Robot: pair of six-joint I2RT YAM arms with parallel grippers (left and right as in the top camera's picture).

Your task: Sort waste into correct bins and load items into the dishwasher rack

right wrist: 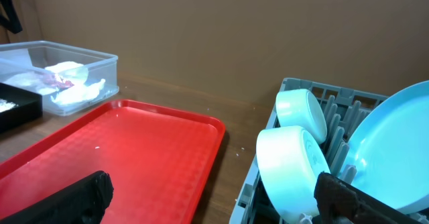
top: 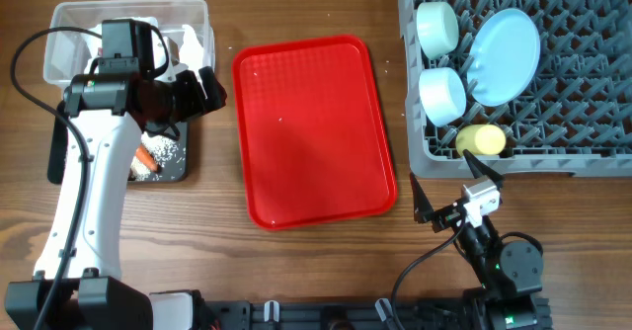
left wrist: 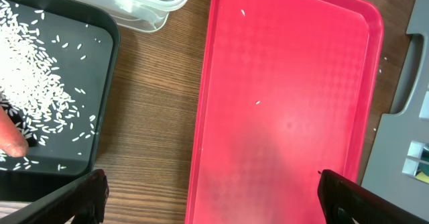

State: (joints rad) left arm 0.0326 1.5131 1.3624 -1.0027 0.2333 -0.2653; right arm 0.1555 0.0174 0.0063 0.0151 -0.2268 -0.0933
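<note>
Nearest us, by the counter's (top: 296,271) near edge, the right hand (top: 452,209) hangs with fingers spread and nothing between them. It is just in front of the dishwasher rack's (top: 592,123) near-left corner. We judge that corner the first hazard. A swing toward the rack could catch its grey wall, and the yellow cup (top: 481,139) lies on its side right at that edge, where a nudge might tip it out. Behind the cup, the light blue bowl (top: 442,93), the mint green bowl (top: 435,26) and the light blue plate (top: 506,55) stand among the pegs on the rack's left side. We cannot find the white spoon in any view.

The red tray (top: 311,132) in the counter's middle carries only a few stray grains (left wrist: 258,103). They are probably too small to pinch, and chasing them risks scraping fingertips on the tray.

The left hand (left wrist: 211,178) is likewise spread and empty, above the black tray's (top: 180,170) far-right corner, close to the carrot (top: 145,159) and rice (top: 163,150). Dropping there could strike the wall and scatter rice. Farther back, the clear tub (top: 74,19) holds napkins (top: 193,43) and a red wrapper (right wrist: 57,81). The arm's black cable (top: 30,48) loops near the tub's left rim and might snag.

The open room lies over the red tray, along the bare strips on either side of it, and on the near counter in front of it.
</note>
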